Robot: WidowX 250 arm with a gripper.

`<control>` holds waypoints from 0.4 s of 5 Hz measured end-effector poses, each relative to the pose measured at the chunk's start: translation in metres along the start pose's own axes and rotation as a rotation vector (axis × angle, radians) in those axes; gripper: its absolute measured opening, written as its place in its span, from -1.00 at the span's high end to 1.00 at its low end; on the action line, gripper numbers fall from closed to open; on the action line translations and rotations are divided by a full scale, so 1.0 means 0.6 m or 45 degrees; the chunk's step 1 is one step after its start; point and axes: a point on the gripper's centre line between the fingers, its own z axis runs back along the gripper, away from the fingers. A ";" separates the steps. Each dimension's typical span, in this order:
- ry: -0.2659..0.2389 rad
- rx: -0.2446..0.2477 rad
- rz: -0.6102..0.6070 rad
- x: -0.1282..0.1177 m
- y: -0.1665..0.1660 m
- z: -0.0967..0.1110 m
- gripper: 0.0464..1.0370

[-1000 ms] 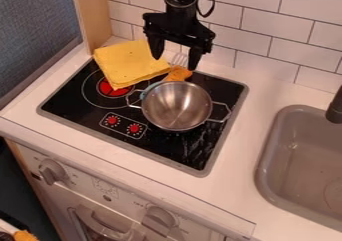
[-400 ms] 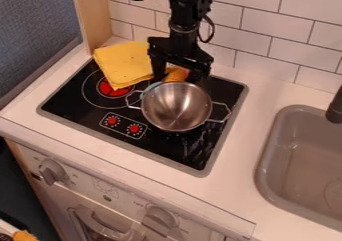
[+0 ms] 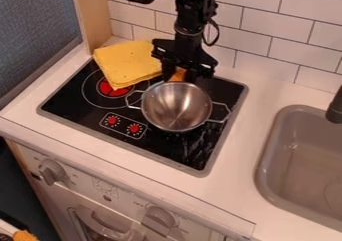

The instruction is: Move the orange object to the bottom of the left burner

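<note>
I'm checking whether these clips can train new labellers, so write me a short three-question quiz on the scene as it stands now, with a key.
1. True or false: the yellow cloth overlaps part of the left burner.
2. From the camera, the orange object shows just beyond which thing?
A. The sink
B. The metal pot
C. The oven door
3. Fill in the colour: the two small dials on the stove top are ____.

Key: 1. True; 2. B; 3. red
</note>
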 end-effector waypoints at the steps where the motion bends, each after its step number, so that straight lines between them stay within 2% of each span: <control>1: 0.000 0.007 -0.005 -0.001 0.000 0.000 0.27; 2: 0.005 -0.008 -0.011 -0.008 -0.002 0.002 0.27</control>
